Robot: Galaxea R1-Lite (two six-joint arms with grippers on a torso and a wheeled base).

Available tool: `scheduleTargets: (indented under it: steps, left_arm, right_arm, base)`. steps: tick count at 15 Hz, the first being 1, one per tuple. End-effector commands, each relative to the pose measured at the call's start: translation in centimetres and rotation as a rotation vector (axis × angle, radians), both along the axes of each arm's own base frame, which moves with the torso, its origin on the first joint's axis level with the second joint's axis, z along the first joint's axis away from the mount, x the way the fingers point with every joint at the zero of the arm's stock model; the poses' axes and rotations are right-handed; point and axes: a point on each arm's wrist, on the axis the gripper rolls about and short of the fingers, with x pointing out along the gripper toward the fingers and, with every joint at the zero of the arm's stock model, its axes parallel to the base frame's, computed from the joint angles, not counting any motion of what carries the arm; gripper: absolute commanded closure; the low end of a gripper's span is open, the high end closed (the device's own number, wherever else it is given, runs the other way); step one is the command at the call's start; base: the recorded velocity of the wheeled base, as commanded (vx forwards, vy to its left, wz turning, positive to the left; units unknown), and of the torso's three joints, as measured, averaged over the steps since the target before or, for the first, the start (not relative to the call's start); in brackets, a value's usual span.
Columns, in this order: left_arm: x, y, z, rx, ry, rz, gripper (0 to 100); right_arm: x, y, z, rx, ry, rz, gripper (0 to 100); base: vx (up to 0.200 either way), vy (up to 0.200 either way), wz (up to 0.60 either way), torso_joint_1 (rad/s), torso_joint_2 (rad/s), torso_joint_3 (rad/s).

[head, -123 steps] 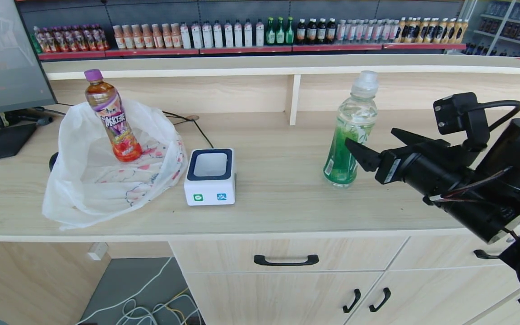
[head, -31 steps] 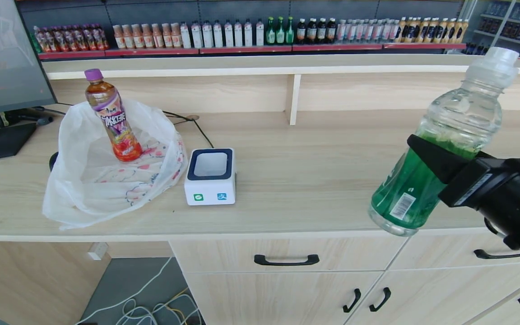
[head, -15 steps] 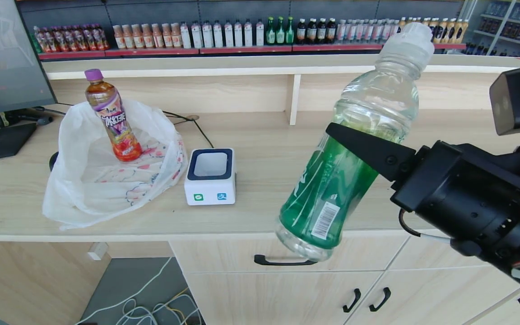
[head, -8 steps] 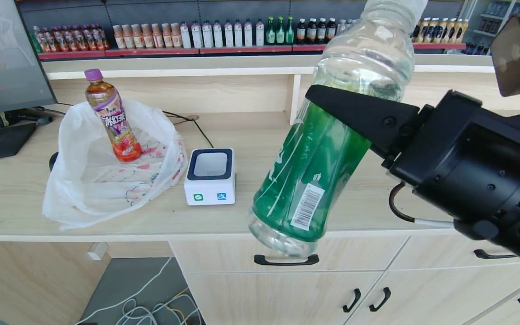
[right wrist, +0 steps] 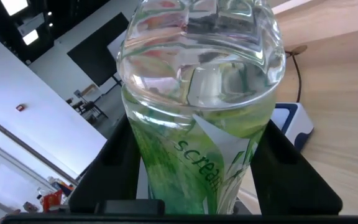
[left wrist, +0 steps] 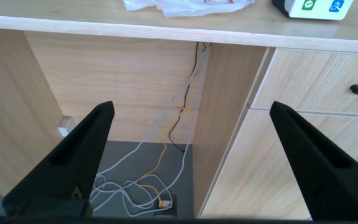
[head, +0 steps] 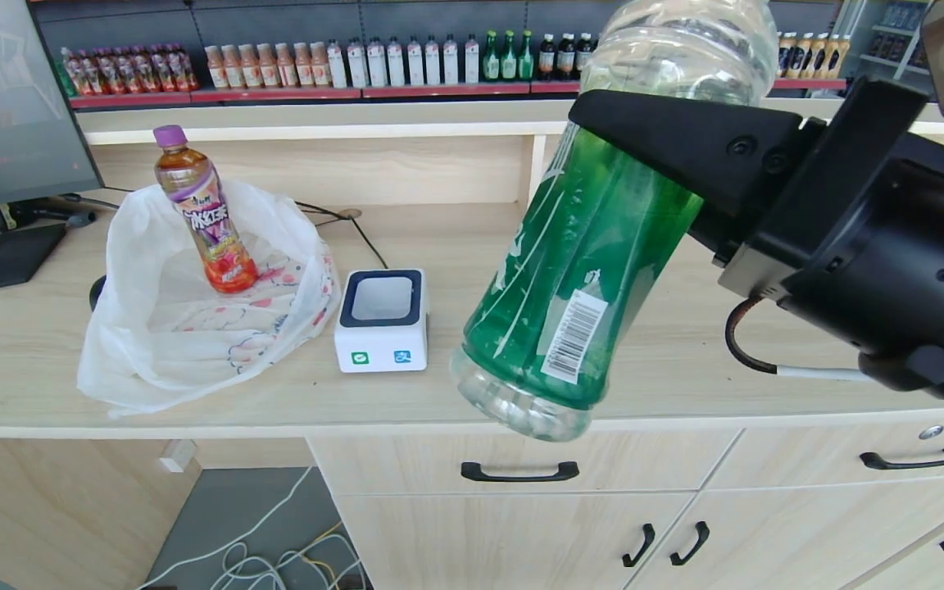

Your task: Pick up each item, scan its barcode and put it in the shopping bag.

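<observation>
Closer and higher than half a second ago, the green bottle (head: 578, 270) hangs tilted, base toward 7 o'clock, my right gripper (head: 628, 139) clamped round its waist so I can swing the barcode to the scanner (head: 382, 319) at its 9 o'clock. My left gripper (left wrist: 188, 155) hangs spread and empty. Farther left, the shopping bag (head: 169, 344) holds a tea bottle (head: 206, 217).

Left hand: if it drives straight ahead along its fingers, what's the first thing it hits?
Likely the hanging cables and the wood panel behind them, in the recess under the counter. The open left hand points there with nothing nearer, though depth is unclear.
</observation>
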Motion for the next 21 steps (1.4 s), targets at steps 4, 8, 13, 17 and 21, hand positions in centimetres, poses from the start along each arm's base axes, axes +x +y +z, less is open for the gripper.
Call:
scheduleTargets:
  steps: [4,8,13,17,21]
  left_arm:
    - [0.0,0.0,0.0,0.0,-0.001,0.002,0]
    - [0.0,0.0,0.0,0.0,-0.001,0.002,0]
    - [0.0,0.0,0.0,0.0,-0.001,0.0,0]
    - [0.0,0.0,0.0,0.0,-0.001,0.0,0]
    - [0.0,0.0,0.0,0.0,-0.001,0.0,0]
  right_arm:
    - [0.0,0.1,-0.4,-0.011,0.008,0.002,100]
    - [-0.1,0.0,-0.4,-0.01,0.007,0.002,100]
    - [0.0,0.1,-0.5,-0.019,0.01,0.005,100]
    - [-0.1,-0.1,-0.7,-0.028,0.01,-0.003,100]
    - [-0.3,-0.5,-1.6,-0.083,-0.01,-0.019,100]
  base:
    - [0.0,0.0,0.0,0.0,0.0,0.0]
    - [0.0,0.0,0.0,0.0,0.0,0.0]
    - [0.0,0.0,0.0,0.0,0.0,0.0]
    - [0.0,0.0,0.0,0.0,0.0,0.0]
    - [0.0,0.0,0.0,0.0,0.0,0.0]
